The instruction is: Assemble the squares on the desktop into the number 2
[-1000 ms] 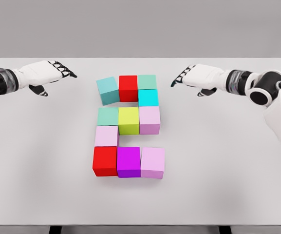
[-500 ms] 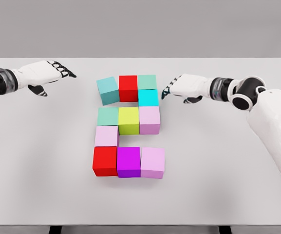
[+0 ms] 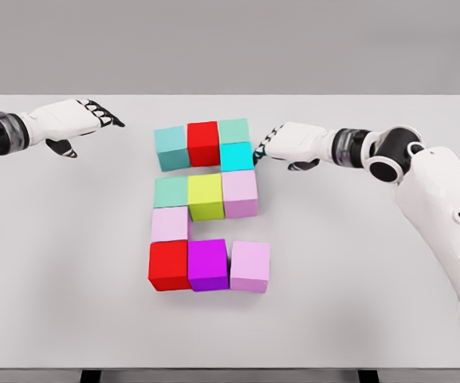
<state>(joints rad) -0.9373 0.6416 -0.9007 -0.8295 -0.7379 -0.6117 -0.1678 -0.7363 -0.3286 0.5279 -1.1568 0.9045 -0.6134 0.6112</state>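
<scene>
Eleven coloured blocks sit packed together at the middle of the white counter [image 3: 70,263], forming a blocky figure 2. The top row runs teal block [image 3: 171,148], red block [image 3: 203,144] and pale green block [image 3: 234,131], with a cyan block [image 3: 237,156] just in front of the pale green one. Below that lies a middle row of green block [image 3: 171,191], yellow block [image 3: 206,196] and pink block [image 3: 241,194]. A lone pale pink block [image 3: 171,223] links down to the bottom row: red cube [image 3: 169,265], purple block [image 3: 209,264] and lilac block [image 3: 250,266].

The right hand [image 3: 281,144] reaches in from the right, flat and relaxed, grasping nothing; its dark fingertips [image 3: 260,149] touch or almost touch the right side of the cyan block. The left hand [image 3: 74,121] hovers well to the left of the blocks, near the counter's far left edge, fingers stretched toward them and empty.
</scene>
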